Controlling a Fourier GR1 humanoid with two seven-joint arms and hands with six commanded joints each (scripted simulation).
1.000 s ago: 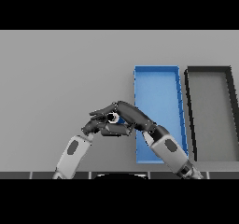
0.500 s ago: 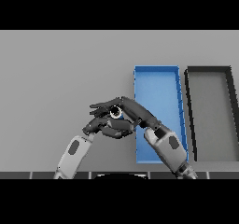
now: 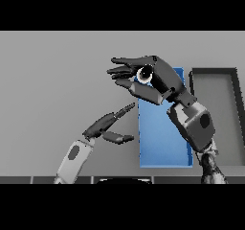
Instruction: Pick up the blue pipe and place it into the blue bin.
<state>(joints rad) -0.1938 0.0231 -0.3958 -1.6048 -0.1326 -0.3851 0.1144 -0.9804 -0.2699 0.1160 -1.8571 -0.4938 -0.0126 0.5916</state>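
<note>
My right hand (image 3: 160,80) is raised above the table, at the far left corner region of the blue bin (image 3: 162,145). Its fingers stretch left and its thumb closes beneath them. Between them sits the pipe (image 3: 144,74), of which only a round pale-rimmed end with a dark hole shows; the rest is hidden by the hand. The blue bin is a long shallow tray, partly covered by my right hand and forearm. My left hand (image 3: 107,126) lies lower, just left of the bin, with fingers straight and holding nothing.
A dark grey bin (image 3: 215,104) of similar shape stands directly right of the blue bin. The grey table (image 3: 52,80) stretches to the left and the back.
My right hand has risen with the pipe and come away from the left hand. The left hand stays low beside the bin, fingers now spread apart from the right.
</note>
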